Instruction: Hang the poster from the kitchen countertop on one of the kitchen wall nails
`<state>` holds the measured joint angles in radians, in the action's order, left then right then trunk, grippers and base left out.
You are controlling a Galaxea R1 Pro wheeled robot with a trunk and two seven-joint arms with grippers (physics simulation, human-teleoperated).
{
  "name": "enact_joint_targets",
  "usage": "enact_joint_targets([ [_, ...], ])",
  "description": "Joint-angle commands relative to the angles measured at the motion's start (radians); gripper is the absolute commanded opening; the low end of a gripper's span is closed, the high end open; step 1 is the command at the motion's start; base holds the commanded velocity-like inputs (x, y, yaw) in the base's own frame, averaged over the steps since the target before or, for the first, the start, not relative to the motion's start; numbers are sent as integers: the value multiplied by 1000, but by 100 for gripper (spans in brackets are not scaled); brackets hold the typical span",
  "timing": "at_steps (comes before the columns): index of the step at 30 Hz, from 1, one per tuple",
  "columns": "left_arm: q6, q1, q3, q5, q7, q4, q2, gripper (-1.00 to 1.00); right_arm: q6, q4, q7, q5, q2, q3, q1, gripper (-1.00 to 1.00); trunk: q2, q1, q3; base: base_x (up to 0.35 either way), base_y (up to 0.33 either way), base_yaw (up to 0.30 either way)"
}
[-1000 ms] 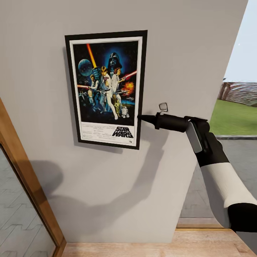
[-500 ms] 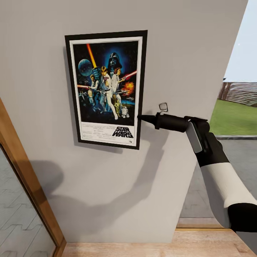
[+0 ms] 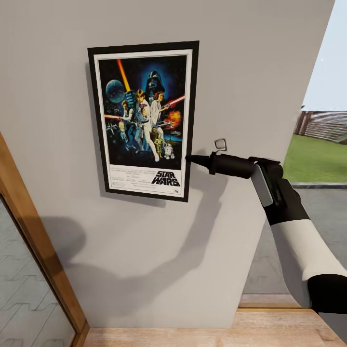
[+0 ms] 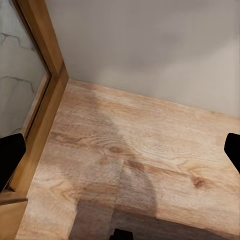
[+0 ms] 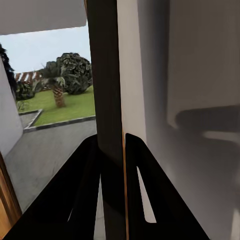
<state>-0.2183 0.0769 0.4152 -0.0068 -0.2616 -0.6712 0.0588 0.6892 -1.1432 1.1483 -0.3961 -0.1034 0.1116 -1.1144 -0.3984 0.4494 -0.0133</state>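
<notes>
The poster (image 3: 143,119) is held slightly off the pale grey wall (image 3: 250,72), upright, its "STAR WARS" title at the bottom. The right hand (image 3: 189,158) reaches in from the right side and meets the poster's right edge near the lower corner, its dark fingers pinched together on the black border. In the right wrist view, the two fingers (image 5: 85,190) sit close on either side of the poster's thin edge (image 5: 107,90), which runs between them, with the wall on one side and a lawn with trees (image 5: 65,75) beyond.

The left hand (image 4: 120,150) points down at a wooden floor (image 4: 140,155) beside a wooden door frame (image 4: 47,55); its two dark fingertips (image 4: 10,155) show at opposite borders of that view, spread wide apart with nothing between them.
</notes>
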Motion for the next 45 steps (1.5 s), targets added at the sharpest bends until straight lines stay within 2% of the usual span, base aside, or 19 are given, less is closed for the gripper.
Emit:
enact_joint_targets([
  [1,-1,0,4,-1,-7,-1,-1,100,9,0,1,-9,-1,2,-1,-100,-2,1,-1,0,0,0],
  [31,-1,0,4,-1,-7,-1,-1,100,9,0,1,-8,-1,1,1,-100,-2,1,-1,38,0,0],
  [32,-1,0,4,-1,-7,0,-1,100,9,0,1,-7,-1,1,1,100,-2,1,-1,0,0,0],
  [45,-1,0,4,0,-7,-1,-1,100,10,0,1,-7,-1,0,1,100,-2,1,-1,0,0,0],
])
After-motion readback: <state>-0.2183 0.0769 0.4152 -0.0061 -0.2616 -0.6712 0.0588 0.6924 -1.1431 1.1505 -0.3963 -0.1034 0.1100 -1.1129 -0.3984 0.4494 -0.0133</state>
